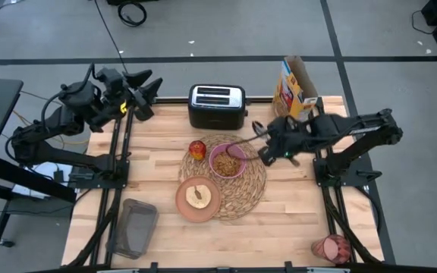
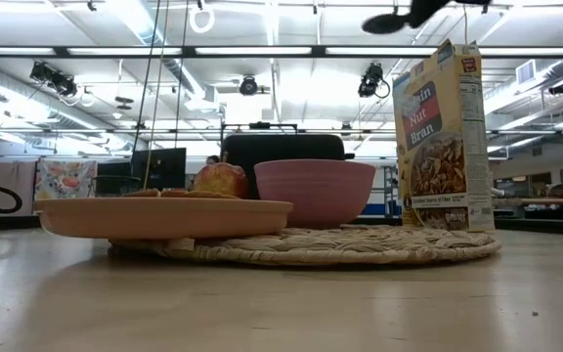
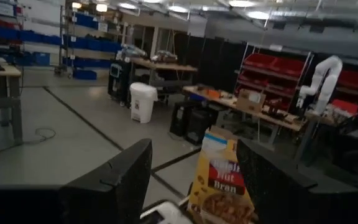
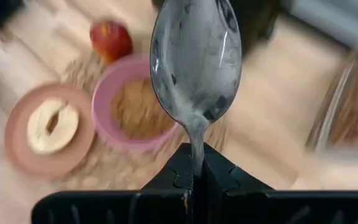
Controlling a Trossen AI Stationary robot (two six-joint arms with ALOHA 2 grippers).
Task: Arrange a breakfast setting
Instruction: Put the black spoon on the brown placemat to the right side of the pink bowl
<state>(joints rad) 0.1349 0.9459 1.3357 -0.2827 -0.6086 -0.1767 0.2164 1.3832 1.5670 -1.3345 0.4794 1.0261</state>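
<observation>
While the left gripper [image 1: 146, 89] is waiting open off the table's far-left corner, the right gripper [image 1: 266, 152] is clamping the metal spoon [image 4: 196, 59] above the pink bowl [image 1: 227, 161].

The spoon [image 4: 195, 59] is showing polished metal, glossy and smudged. The placemat [image 1: 250, 186] is looking like coarse woven straw. The bowl [image 2: 314, 192] and plate [image 2: 160, 216] are appearing smooth and matt. The table [image 1: 287, 220] is showing pale wood planks, the cereal box [image 2: 442, 137] printed cardboard, the toaster [image 1: 216, 105] black with shiny metal.
</observation>
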